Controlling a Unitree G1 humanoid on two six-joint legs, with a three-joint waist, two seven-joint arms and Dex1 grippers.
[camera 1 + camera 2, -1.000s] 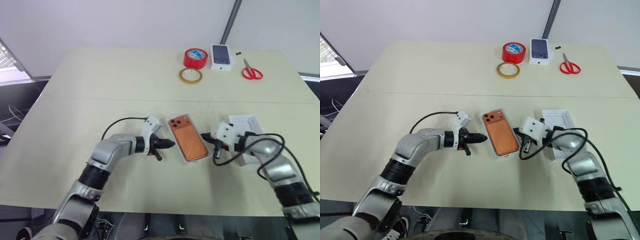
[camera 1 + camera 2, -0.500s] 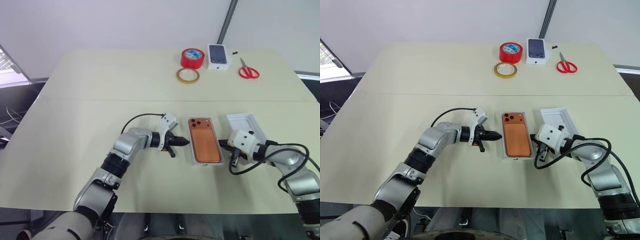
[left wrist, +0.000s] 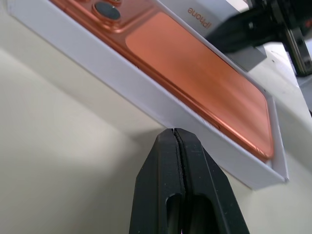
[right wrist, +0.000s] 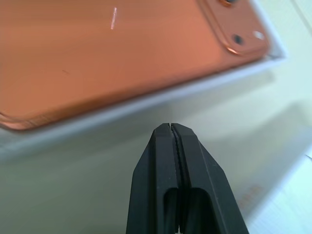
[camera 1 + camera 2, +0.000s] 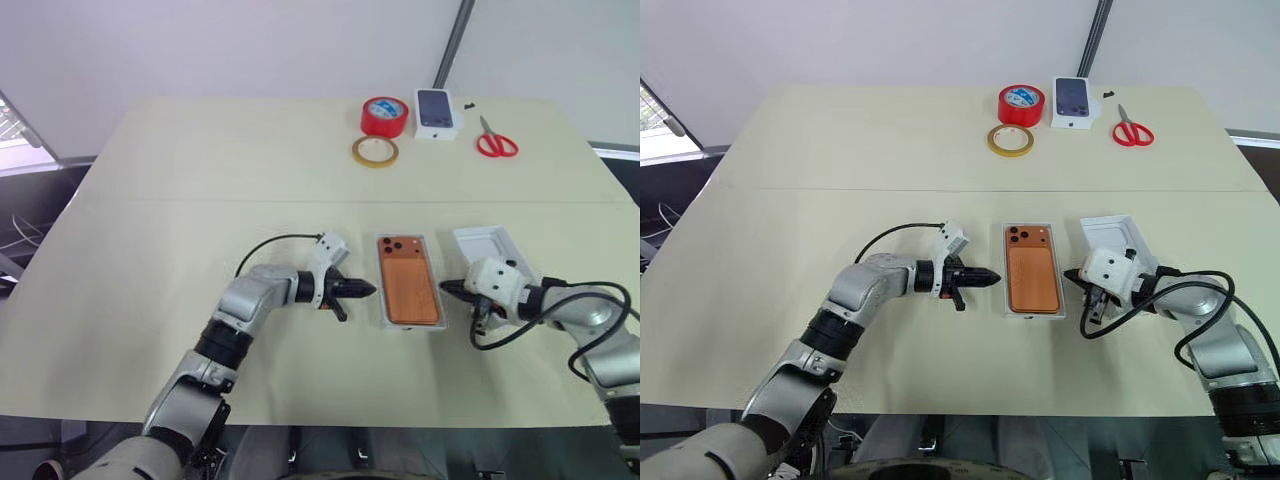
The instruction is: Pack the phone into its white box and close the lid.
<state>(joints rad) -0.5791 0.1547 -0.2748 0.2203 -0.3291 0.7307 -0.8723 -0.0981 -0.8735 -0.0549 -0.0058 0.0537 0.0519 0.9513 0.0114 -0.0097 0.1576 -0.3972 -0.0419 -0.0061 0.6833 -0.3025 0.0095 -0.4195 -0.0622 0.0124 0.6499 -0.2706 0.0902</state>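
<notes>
- At the middle of the table, the phone lies back up inside the white box, its lens cluster at the far end; it sits flat within the thin rim.
- Compared with a second ago, the box with the phone no longer lies skewed: its long sides now run straight away from the robot. That squaring-up suggests the packing step is done and the closing step comes next.
- Just right of it, the lid rests open side up on the table, apart from the box and not yet lifted.
- The left gripper points at the box's left wall, its tip just beside it; in the left wrist view the black fingers are pressed together, holding nothing.
- The right gripper sits between the box and the lid, near the box's right wall, fingers likewise pressed together and empty. Its hand has drawn back to the right from the box over the last second.
- Judging by this, the right gripper must open and turn to the lid.
- Far off lie a red tape roll, a tan tape ring, a small printed box and scissors.
</notes>
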